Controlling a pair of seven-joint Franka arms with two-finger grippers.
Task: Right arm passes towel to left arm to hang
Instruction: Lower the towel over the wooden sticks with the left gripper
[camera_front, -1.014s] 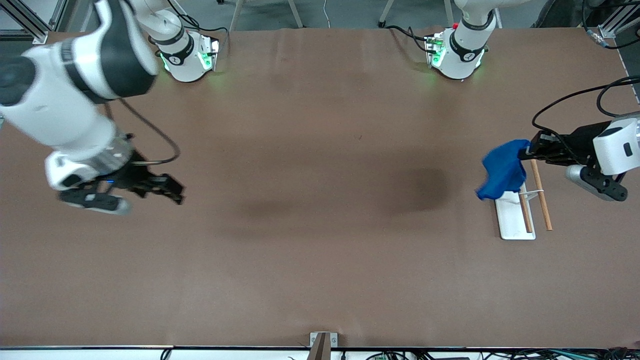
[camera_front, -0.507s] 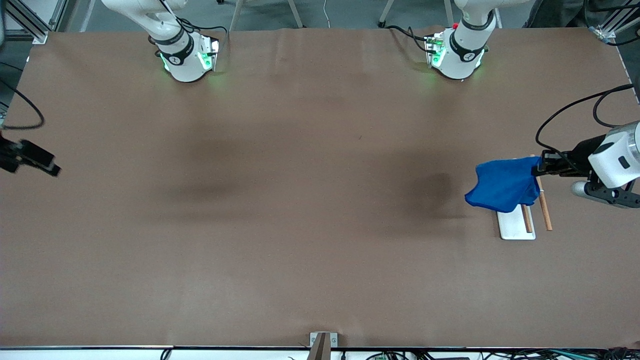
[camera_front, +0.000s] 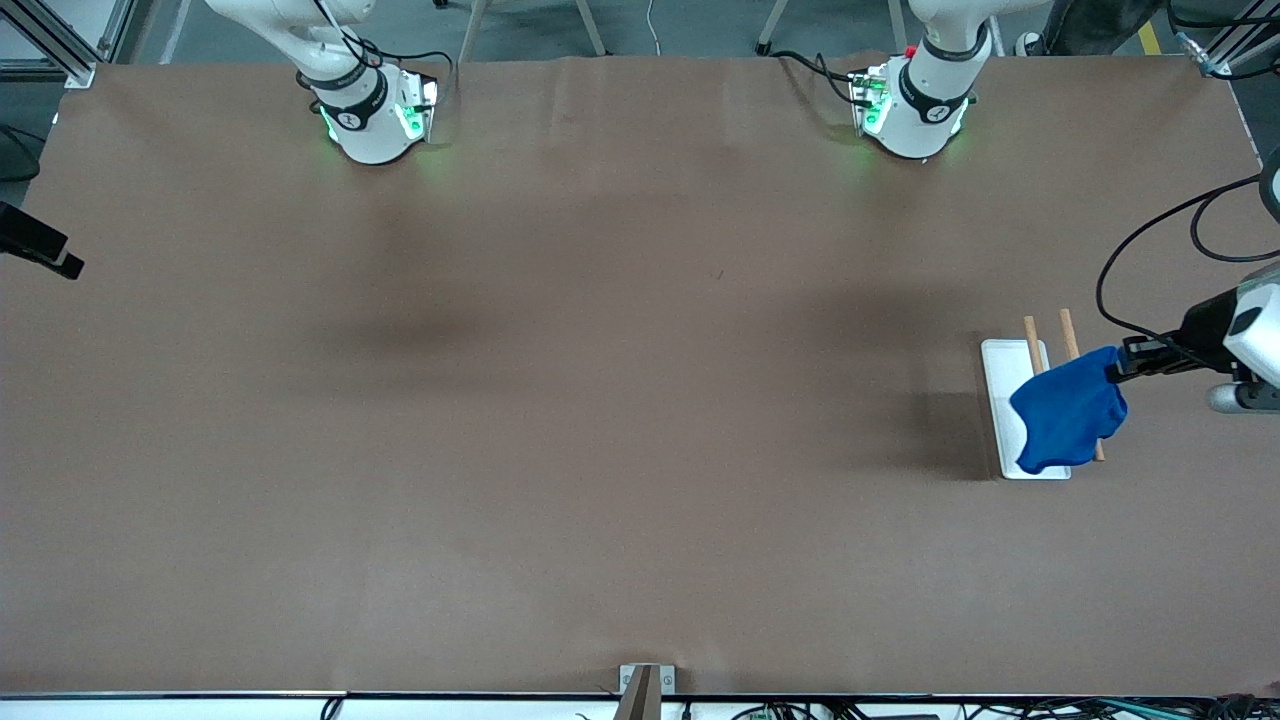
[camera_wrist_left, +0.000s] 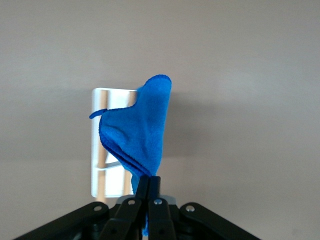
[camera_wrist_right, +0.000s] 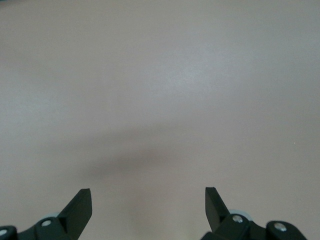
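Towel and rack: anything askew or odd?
Nothing damaged. The towel isn't hung yet: it dangles bunched from the shut left gripper over the white tray and its two wooden rods, with the thread loop sticking out free. The right gripper waits open over bare table.

A brown-covered table (camera_front: 620, 420) fills the view, with grey floor (camera_front: 700, 25) and metal frame legs (camera_front: 590, 25) along its top edge.

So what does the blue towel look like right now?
The towel is bright blue, soft and fuzzy-looking. It is bunched up and hangs in folds from the left pincer, which is shut on one edge. A thin loop sticks out from one side. It dangles over the white tray with its two wooden rods.
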